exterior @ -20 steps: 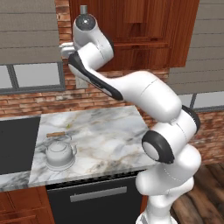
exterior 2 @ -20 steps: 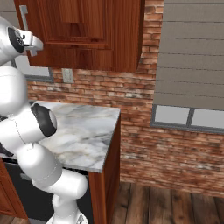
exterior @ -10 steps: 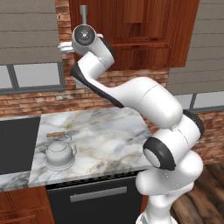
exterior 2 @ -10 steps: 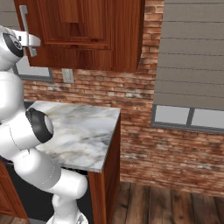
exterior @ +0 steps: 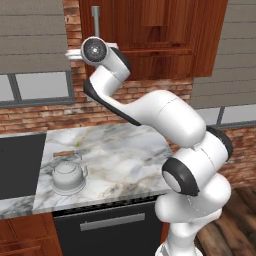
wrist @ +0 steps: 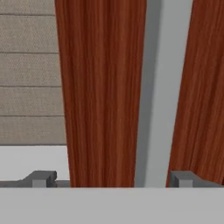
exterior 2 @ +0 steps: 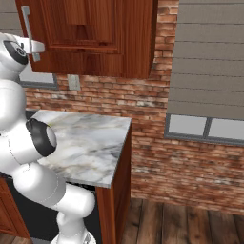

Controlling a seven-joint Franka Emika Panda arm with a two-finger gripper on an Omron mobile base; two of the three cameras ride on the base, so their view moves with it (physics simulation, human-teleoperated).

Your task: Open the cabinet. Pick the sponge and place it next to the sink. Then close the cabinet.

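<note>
Gripper (wrist: 111, 179) spread wide, nothing between the two dark fingertips (wrist: 41, 178), aimed straight at the cabinet (exterior: 150, 37) door. Close in front, seen from the hand camera: red-brown door wood and the long silver bar handle (wrist: 157, 92) running upright, nearer the right fingertip than the left. Whether touching the handle, cannot tell. Raised high at the cabinet's lower left corner in the left base view, just beside the handle's lower end. Door shut. Below on the marble counter (exterior: 125, 155): a grey kettle (exterior: 68, 176) near the front edge, with the dark sink (exterior: 20, 162) just to its left. Under the counter, a black appliance front (exterior: 107, 227) with a grey handle.
</note>
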